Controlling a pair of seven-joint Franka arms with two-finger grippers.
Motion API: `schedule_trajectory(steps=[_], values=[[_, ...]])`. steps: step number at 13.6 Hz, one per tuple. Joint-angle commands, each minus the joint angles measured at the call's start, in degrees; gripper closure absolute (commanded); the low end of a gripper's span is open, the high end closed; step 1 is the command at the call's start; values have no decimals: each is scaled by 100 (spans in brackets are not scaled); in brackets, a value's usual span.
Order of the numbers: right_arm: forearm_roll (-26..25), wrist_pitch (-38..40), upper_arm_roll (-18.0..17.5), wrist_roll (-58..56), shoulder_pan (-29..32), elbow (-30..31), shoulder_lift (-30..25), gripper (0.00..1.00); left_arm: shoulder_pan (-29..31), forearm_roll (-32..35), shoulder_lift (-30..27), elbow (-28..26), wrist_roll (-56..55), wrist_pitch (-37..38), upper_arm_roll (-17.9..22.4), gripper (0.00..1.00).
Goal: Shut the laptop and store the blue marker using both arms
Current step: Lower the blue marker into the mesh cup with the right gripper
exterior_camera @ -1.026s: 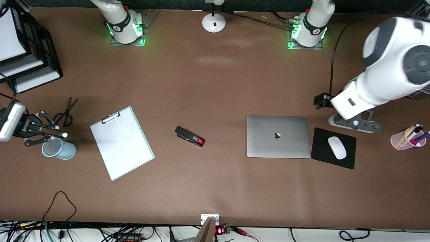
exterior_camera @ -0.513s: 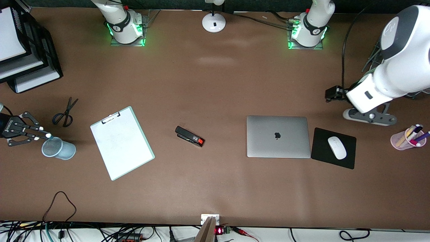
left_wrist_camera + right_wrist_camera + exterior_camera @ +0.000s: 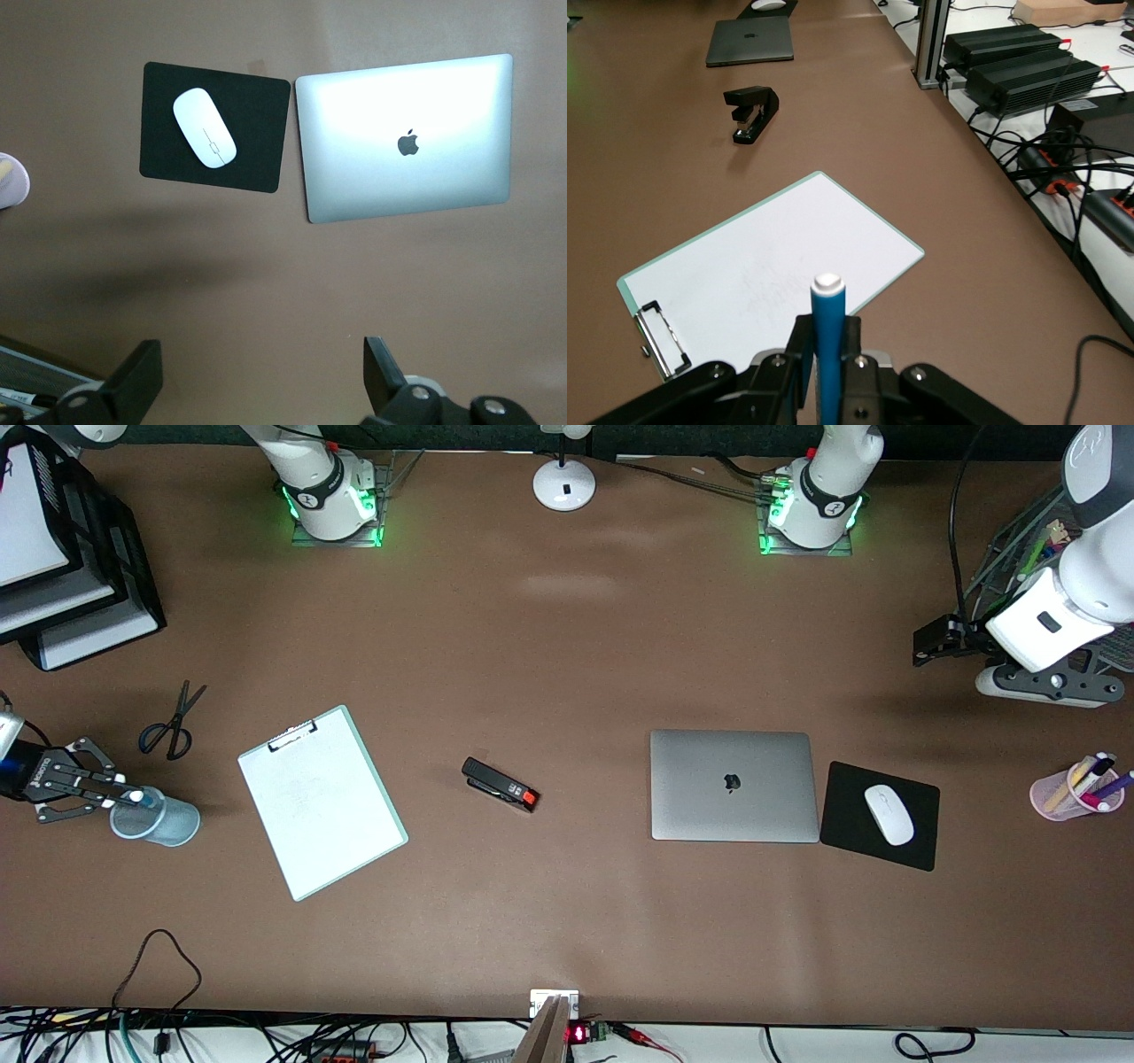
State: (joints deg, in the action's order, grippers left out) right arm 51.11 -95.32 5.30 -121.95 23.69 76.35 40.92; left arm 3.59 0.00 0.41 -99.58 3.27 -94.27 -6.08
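The laptop [image 3: 733,784] lies closed on the table, lid up with its dark logo showing; it also shows in the left wrist view [image 3: 407,137] and the right wrist view [image 3: 751,40]. My right gripper [image 3: 120,795] is shut on the blue marker [image 3: 143,799], whose pale end sits over the mouth of a light-blue mesh cup [image 3: 159,819]. In the right wrist view the marker [image 3: 829,336] stands upright between the fingers of the right gripper [image 3: 826,354]. My left gripper [image 3: 935,642] is open and empty in the air near the left arm's end of the table; its open fingers frame bare table in the left wrist view [image 3: 261,359].
A clipboard [image 3: 321,802], black stapler [image 3: 500,784] and scissors [image 3: 173,722] lie on the table. A black mouse pad [image 3: 850,837] with a white mouse [image 3: 889,814] lies beside the laptop. A pink pen cup [image 3: 1067,793] and black paper trays [image 3: 80,584] stand at the table's ends.
My right gripper drew back toward the right arm's end and lowered, bringing the marker's tip over the cup's mouth. My left arm rose and pulled away from the mouse pad toward its end.
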Motion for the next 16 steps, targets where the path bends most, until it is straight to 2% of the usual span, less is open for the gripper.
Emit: schedule_trajectory(steps=[1,4,7,11,16], values=[[118,137,-90,-109,171,-313,188,100,-271,-70,-261,-184,-413,-74,63,0],[460,119,-90,-319,267,-462,416,100,-341,-79,-252,-158,-380,-100,151,0],[487,110,-90,-408,346,-533,601,100,-579,-79,-200,-132,-345,-109,449,0],[487,101,-90,-443,469,-533,742,100,-509,-79,-24,-96,-354,-109,433,0],[487,84,-90,-636,575,-542,935,100,-491,-70,-68,-87,-354,-83,389,0]])
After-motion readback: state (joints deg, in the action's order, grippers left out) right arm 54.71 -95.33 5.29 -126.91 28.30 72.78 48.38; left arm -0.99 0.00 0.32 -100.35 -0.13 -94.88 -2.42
